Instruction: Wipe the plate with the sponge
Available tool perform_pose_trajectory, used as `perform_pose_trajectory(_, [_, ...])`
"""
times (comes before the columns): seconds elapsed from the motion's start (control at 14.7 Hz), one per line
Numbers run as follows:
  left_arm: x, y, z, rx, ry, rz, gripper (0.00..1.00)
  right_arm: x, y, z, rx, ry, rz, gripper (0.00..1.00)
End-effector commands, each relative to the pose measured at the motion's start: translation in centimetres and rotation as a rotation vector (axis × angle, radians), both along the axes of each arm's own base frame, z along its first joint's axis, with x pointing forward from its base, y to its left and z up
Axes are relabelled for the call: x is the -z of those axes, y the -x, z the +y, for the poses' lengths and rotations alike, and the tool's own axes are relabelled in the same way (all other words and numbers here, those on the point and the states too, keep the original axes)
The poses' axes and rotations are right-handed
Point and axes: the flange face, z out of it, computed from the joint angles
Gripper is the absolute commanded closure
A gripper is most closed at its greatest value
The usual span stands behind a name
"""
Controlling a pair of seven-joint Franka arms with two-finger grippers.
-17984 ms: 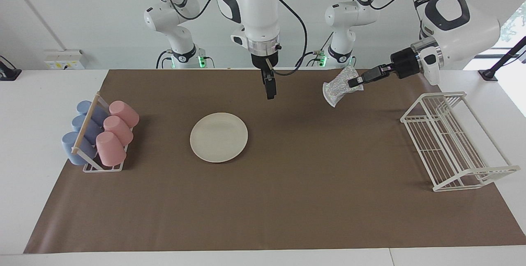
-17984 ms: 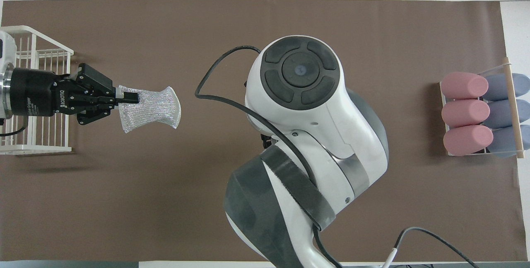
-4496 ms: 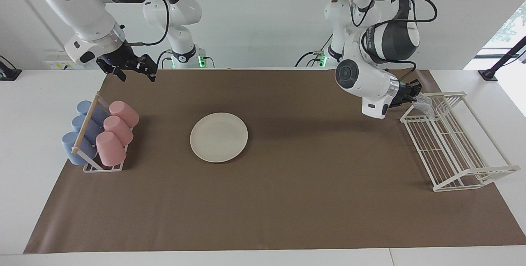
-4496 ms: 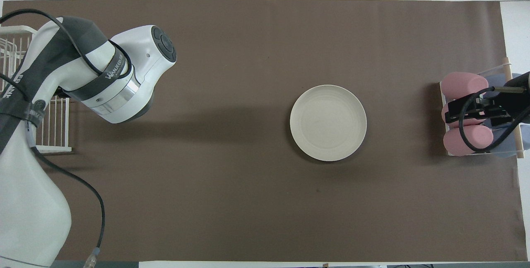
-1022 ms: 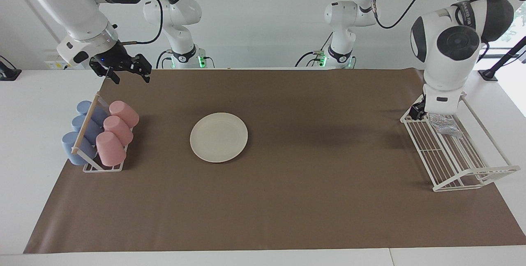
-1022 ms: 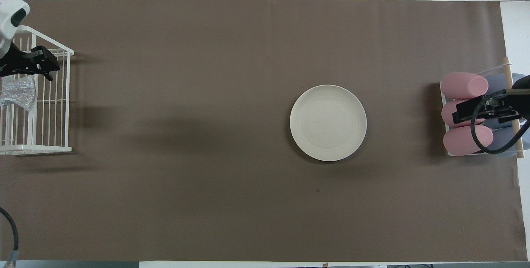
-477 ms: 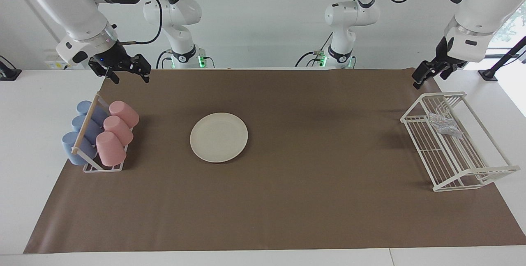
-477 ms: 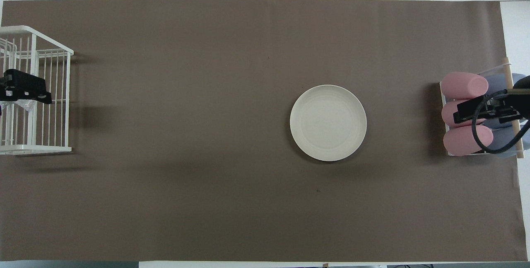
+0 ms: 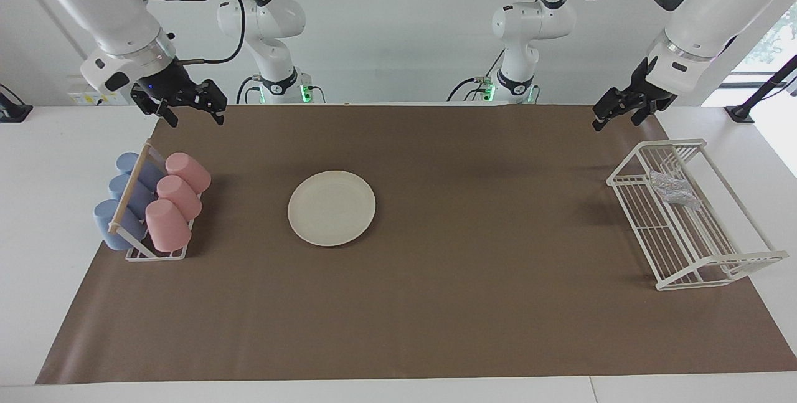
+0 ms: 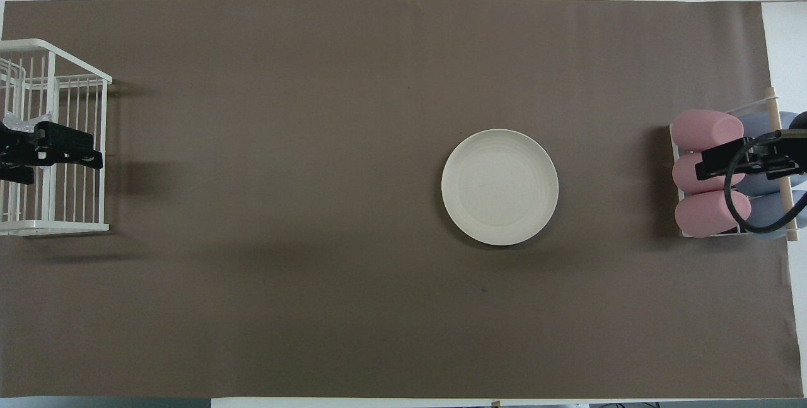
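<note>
The plate (image 9: pixel 332 207) is lying bare on the brown mat (image 9: pixel 436 303), about 3 o'clock of the cup rack (image 9: pixel 149 210) in the facing view. The sponge (image 9: pixel 672 189) is being held by the white wire rack (image 9: pixel 697 253), untouched. The left gripper (image 9: pixel 616 110) is being kept spread and empty at that rack's 11 o'clock; the right gripper (image 9: pixel 187 107), likewise spread, is being held above the cups' 12 o'clock.
</note>
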Motion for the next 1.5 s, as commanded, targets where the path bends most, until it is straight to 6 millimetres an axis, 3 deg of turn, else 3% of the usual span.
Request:
perform_pose_trajectory(0.0, [-2.0,-0.1,-0.6,0.044,-0.086,0.01,0.0,-2.1,0.2,0.2,-0.021,0.074,-0.04,0.0])
perform_pose_trajectory(0.34, [-0.9,0.0,-0.5,0.03,-0.052,-0.013,0.0,-2.0,0.4,0.0,-0.014,0.071,-0.031,0.0])
perform_pose_trajectory(0.68, [-1.2,-0.3,-0.3,0.011,0.009,-0.034,0.0,-2.0,0.7,1.2,-0.078,0.027,-0.01,0.0])
perform_pose_trajectory(1.43, [-1.3,-0.2,-0.2,0.014,0.006,-0.031,0.0,-2.1,0.8,1.3,-0.073,0.023,-0.005,0.0])
